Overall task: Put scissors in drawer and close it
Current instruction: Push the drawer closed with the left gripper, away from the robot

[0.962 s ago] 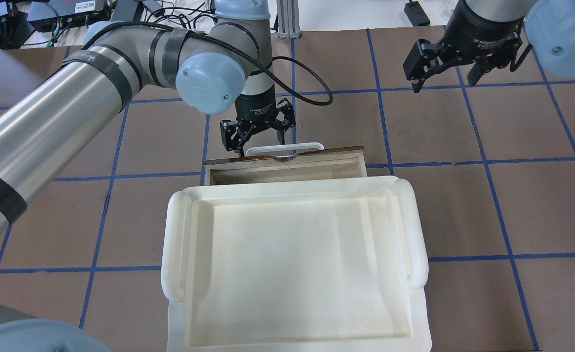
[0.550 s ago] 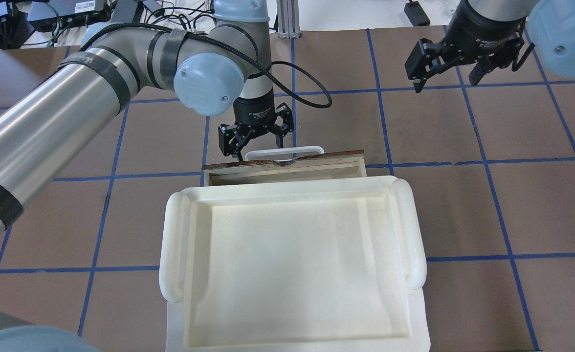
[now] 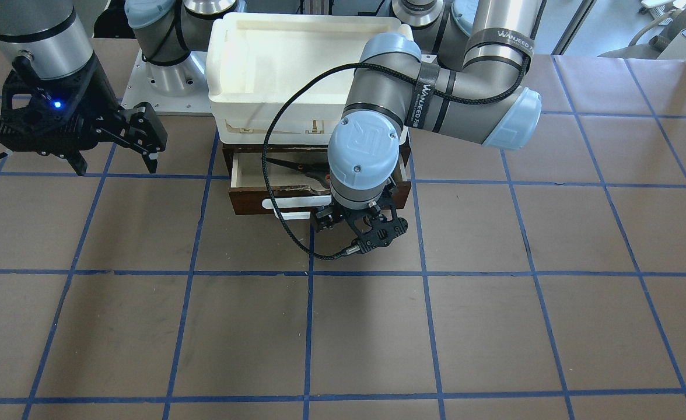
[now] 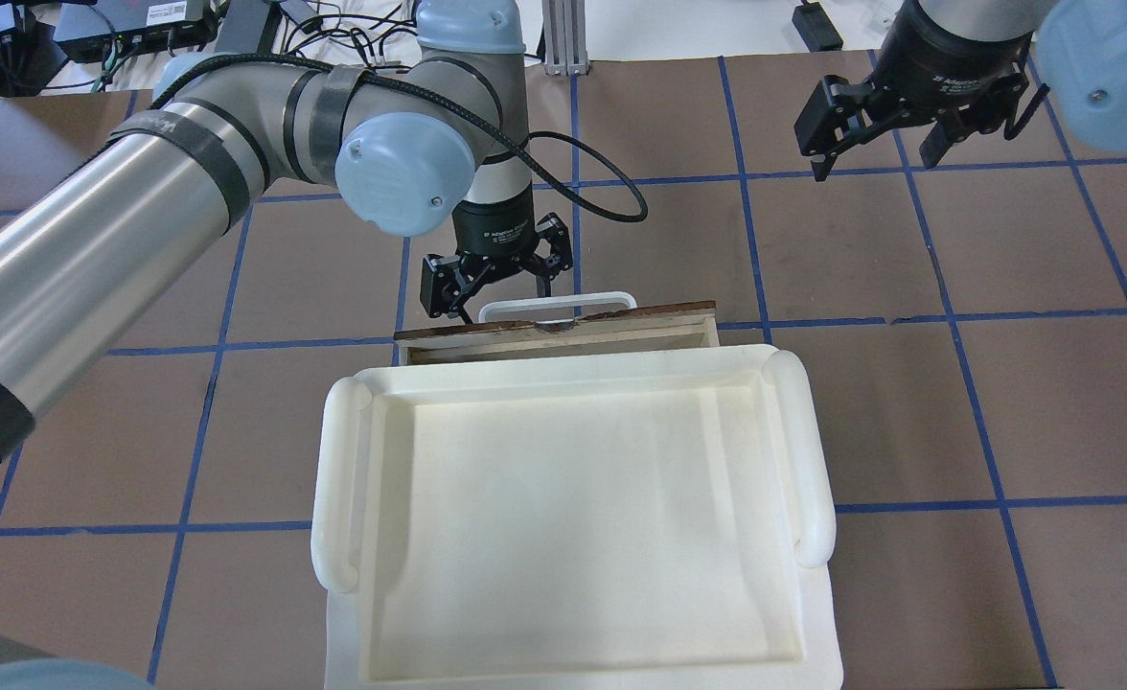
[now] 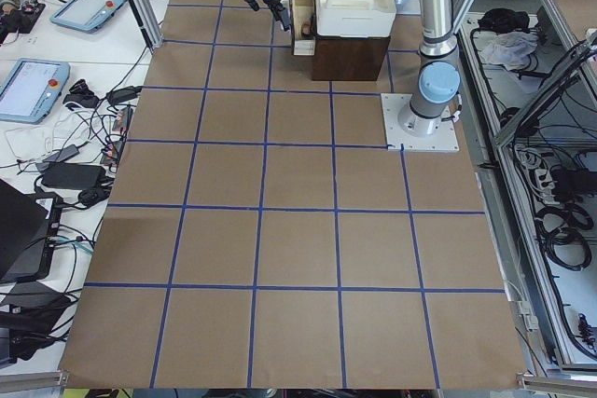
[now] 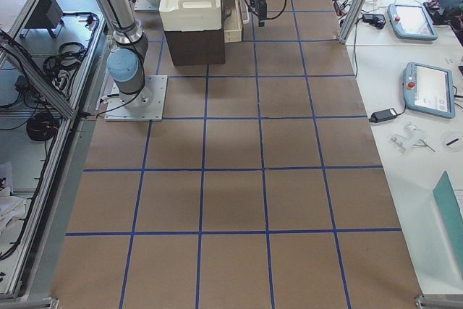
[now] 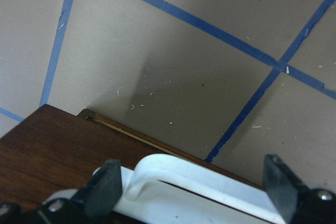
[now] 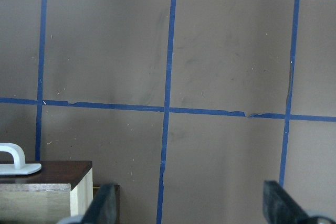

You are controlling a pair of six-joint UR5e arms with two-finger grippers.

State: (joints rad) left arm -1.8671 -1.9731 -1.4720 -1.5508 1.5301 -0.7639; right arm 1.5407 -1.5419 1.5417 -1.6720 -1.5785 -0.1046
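Scissors (image 3: 296, 167) lie in the drawer (image 3: 249, 201); with our left gripper (image 4: 491, 299) spread wide at its white handle (image 3: 290, 203), we should push squarely. Our right gripper (image 4: 875, 165) hangs open, empty.

The drawer (image 3: 248, 205), dark brown with a pale plywood interior and a white bar handle (image 3: 289, 202), is standing partly open. The scissors (image 3: 297, 168) are lying flat inside it, dark blades pointing toward the robot's right.

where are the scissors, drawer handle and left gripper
scissors (image 3: 296, 167), front-facing view, dark blades
drawer handle (image 3: 293, 202), front-facing view, middle of white bar
left gripper (image 4: 492, 299), overhead view, between its fingertips
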